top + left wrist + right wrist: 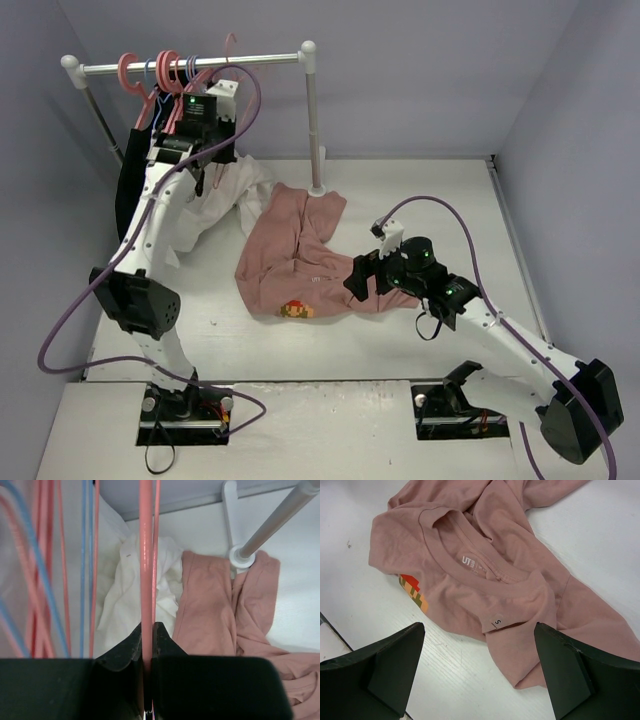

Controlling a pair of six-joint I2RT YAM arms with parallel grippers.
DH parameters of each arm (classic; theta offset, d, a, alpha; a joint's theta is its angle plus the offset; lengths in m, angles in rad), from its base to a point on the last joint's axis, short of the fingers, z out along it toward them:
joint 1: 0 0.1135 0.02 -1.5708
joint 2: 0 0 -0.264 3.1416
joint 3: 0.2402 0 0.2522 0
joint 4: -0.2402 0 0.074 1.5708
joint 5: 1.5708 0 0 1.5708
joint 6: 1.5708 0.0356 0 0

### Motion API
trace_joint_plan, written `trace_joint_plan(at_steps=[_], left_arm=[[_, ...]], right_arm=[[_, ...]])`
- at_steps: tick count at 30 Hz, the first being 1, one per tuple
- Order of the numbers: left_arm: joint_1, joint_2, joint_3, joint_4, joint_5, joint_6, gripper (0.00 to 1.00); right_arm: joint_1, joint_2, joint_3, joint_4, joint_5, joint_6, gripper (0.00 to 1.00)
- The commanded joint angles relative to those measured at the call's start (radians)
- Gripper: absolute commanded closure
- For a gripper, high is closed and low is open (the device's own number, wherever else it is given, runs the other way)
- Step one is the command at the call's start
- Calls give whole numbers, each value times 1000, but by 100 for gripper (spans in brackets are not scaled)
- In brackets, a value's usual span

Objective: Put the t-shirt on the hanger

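Note:
The t-shirt point(300, 250) lies crumpled on the table, with its collar and its orange print facing up in the right wrist view point(485, 555). It also shows in the left wrist view point(210, 605). My right gripper point(358, 280) hovers open well above the shirt's near edge point(480, 630), one jaw on each side of a fold with a size tag. My left gripper point(210, 140) is up at the rack, shut point(148, 626) on a pink bar of the hanger point(145, 555). The hanger's hook point(229, 48) rises by the rail.
A clothes rack rail point(200, 65) with a post point(313, 120) stands at the back left. It carries coral hangers point(130, 72), blue hangers point(84, 555), a white garment point(225, 195) and a black garment point(128, 180). The post's foot point(242, 557) rests against the shirt.

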Motion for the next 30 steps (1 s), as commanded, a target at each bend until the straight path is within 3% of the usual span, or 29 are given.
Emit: trace_joint_plan(at_steps=[1,8,14,19,25,28,30], left_arm=[[4,-182,33,51,25,1,100],[5,-336,-133,75,35,-16,100],[-1,-531,-495,153,49,-61,100],[-15,-696,-684,153,87,-81,100],[-99,-869,-872,138,144,-79,100],[-202,-933,-941,108,112,-91,100],[-244,-953,-958,92,84,-96,100]], right_arm=[[8,-14,40,54,15,9,12],[11,10,44,54,29,9,12],[16,35,43,57,89,32,11],[24,63,51,57,170,93,13],[63,108,67,64,354,201,31],[84,147,95,64,429,259,49],[95,173,109,63,450,279,50]])
